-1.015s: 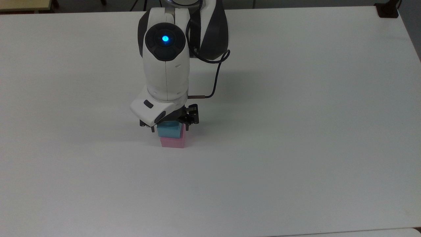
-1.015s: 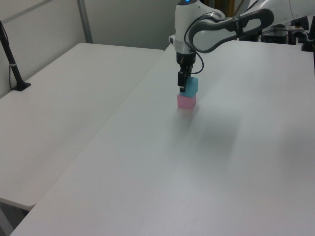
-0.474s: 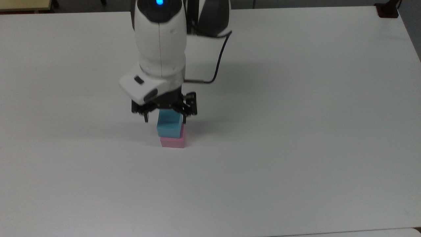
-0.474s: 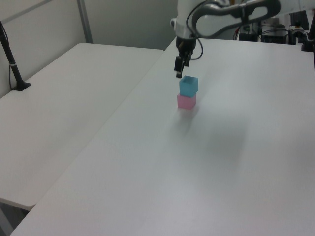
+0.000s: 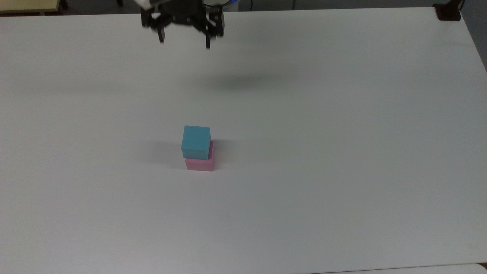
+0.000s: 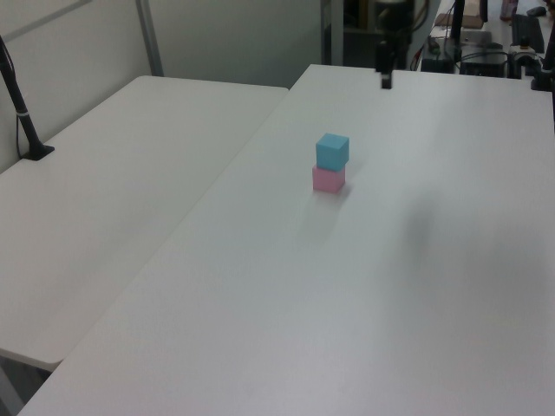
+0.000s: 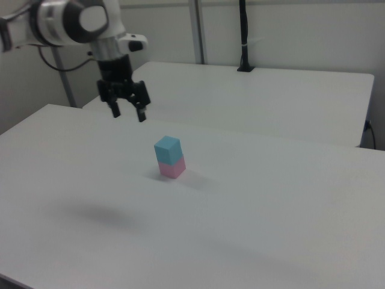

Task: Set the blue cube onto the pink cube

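Small matte light blue cube (image 5: 196, 142) resting atop the pastel pink matte cube (image 5: 201, 163) on the white counter (image 5: 342, 152); gripper (image 5: 183, 38) released, empty, well above: stacking appears complete, only retreat left.

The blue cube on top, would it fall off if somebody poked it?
Probably it would slide, not roll: the blue cube has flat faces and sits flat on the pink cube. It may slip off easily, since its matte block looks light and already sits slightly off-centre. The open gripper is far away, so nothing steadies it.
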Motion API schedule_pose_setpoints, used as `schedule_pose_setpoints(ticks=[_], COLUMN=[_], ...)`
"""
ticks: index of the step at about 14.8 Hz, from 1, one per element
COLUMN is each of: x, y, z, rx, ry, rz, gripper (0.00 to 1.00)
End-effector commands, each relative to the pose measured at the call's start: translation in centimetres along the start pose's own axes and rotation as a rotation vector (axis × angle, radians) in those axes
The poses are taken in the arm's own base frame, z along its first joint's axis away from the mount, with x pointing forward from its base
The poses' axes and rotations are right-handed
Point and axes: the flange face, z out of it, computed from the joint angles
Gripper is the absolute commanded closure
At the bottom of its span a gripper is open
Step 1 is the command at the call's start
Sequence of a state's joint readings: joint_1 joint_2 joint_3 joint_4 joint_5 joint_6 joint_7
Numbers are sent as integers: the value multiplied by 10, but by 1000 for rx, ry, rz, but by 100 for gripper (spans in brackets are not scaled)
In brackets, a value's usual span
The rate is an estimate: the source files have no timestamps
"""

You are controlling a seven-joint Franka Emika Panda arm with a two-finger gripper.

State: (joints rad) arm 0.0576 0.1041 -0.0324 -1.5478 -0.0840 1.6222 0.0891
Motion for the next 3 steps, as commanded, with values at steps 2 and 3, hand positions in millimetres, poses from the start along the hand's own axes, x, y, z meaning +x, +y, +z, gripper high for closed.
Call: schedule_pose_setpoints(ticks=[2, 3], x=[-51, -56], y=[-8, -6], z=[-2, -2], rx=[6, 7], ry=[-19, -21], rz=[-3, -2], gripper=[0, 0])
